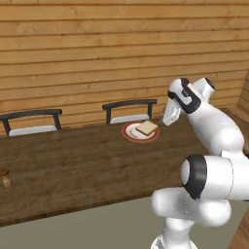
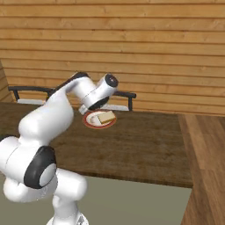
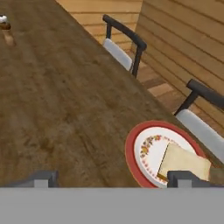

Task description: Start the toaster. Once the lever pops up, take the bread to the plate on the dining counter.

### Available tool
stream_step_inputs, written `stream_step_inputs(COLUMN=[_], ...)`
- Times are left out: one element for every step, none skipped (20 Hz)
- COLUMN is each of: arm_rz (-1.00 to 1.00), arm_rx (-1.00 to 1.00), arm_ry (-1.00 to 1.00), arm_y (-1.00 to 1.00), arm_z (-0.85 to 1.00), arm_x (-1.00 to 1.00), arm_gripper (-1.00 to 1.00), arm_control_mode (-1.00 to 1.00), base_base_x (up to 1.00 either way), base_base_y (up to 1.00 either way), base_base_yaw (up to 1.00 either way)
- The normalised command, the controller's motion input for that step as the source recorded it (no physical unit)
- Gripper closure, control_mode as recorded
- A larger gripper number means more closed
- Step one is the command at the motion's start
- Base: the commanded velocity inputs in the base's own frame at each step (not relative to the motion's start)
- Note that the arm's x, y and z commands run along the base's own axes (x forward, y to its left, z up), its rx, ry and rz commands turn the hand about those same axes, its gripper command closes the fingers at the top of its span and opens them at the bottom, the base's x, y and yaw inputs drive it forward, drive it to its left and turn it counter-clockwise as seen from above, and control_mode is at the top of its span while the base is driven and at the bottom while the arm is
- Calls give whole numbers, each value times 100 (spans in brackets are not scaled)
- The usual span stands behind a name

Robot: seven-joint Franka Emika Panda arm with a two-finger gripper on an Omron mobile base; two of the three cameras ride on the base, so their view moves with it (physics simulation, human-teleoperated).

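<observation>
Gripper (image 3: 111,177) released, jaws spread wide and empty; bread (image 3: 183,163) lies on plate (image 3: 144,144) at worktop's far edge.

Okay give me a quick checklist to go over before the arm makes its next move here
1. bread lying on the plate: ok.
2. Plate resting on the dining counter: ok.
3. end effector empty, fingertips apart, nothing between them: ok.
4. End effector clear of the bread: cannot tell, one tip overlaps the slice in the hand view.
5. Bread fully inside the rim: not ok, a corner juts over the far edge.
</observation>
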Motion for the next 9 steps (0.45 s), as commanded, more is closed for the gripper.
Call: stream_step_inputs(arm_rz=[0, 0, 0, 0, 0, -4, -5, -6, -7], arm_rx=[-52, -52, -52, -53, -51, -47, -43, -35, -27], arm_ry=[-34, -32, -28, -26, -18, -12, -8, -9, -6], arm_y=[96, 99, 100, 100, 100, 100, 100, 84, 66], arm_z=[94, 85, 70, 59, 34, 24, 19, 16, 11], arm_x=[-100, -100, -100, -100, -100, -100, -100, -94, -87], arm_gripper=[-100, -100, -100, -100, -100, -100, -100, -100, -100], arm_control_mode=[-100, -100, -100, -100, -100, -100, -100, -100, -100], base_base_x=[0, 0, 0, 0, 0, 0, 0, 0, 0], base_base_y=[0, 0, 0, 0, 0, 0, 0, 0, 0], base_base_yaw=[0, 0, 0, 0, 0, 0, 0, 0, 0])
